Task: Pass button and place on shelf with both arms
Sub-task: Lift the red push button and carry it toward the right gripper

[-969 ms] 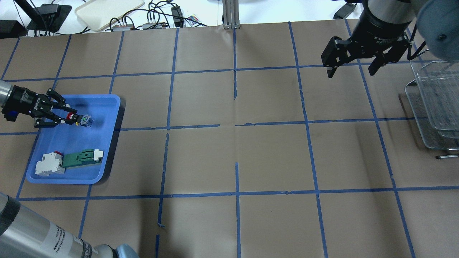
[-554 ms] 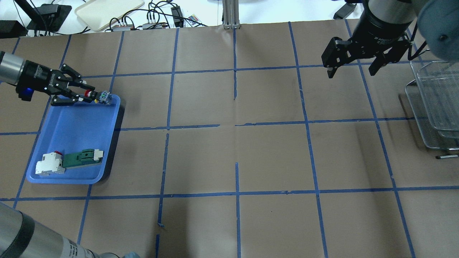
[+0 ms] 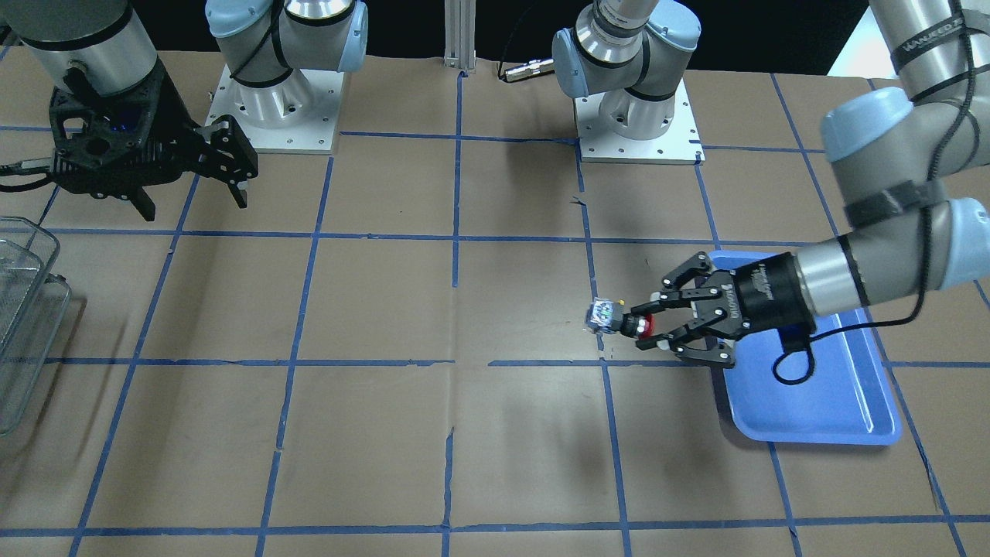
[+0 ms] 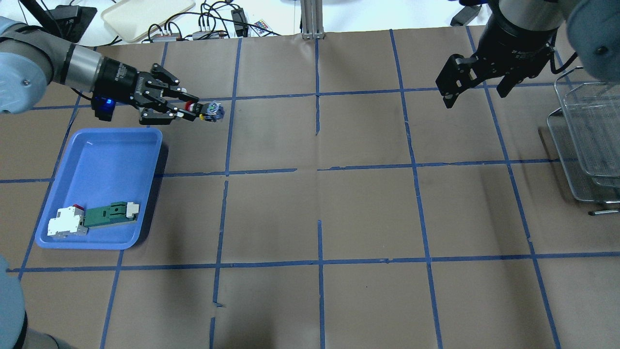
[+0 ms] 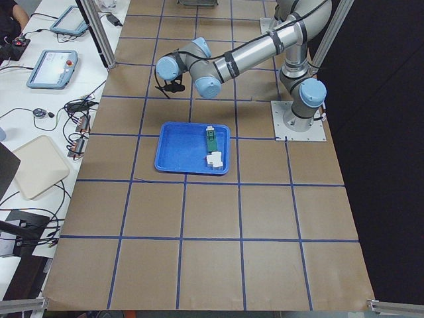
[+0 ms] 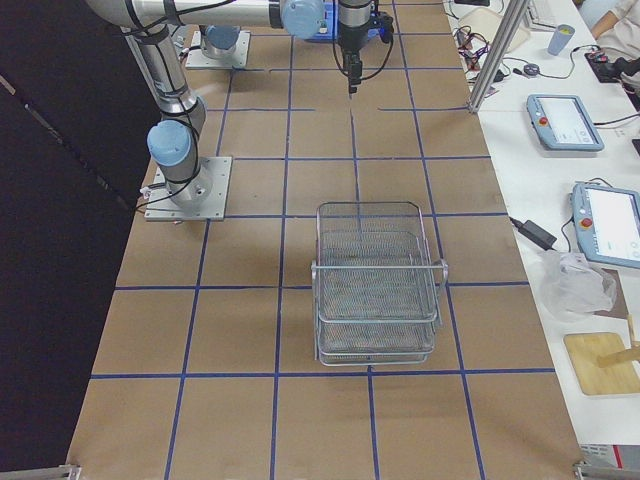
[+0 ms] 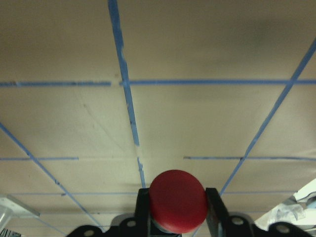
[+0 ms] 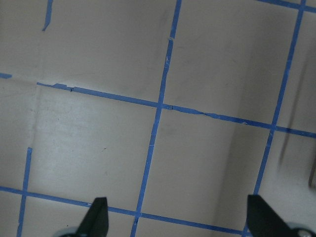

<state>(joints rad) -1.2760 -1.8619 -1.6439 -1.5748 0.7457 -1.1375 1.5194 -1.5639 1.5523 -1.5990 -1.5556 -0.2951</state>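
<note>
My left gripper (image 4: 193, 110) is shut on the button (image 4: 206, 110), held in the air beyond the blue tray, with the clear block pointing toward the table's middle. In the front view the left gripper (image 3: 646, 328) holds the button (image 3: 615, 318) left of the tray. The left wrist view shows the button's red cap (image 7: 177, 200) between the fingers (image 7: 216, 205). My right gripper (image 4: 477, 86) is open and empty, hovering high near the shelf (image 4: 588, 140) at the right edge. The shelf also shows in the right side view (image 6: 377, 284) and in the front view (image 3: 23, 309).
The blue tray (image 4: 116, 150) holds a white blocky part with a red tab (image 4: 67, 224) and a green-and-white flat part (image 4: 110, 214). Brown paper with blue tape lines covers the table. Cables and a cream tray (image 4: 145, 14) lie beyond the far edge.
My left gripper lifted the button out of the blue tray and carried it away from the robot and toward the table's middle. The right gripper stayed nearly still.
</note>
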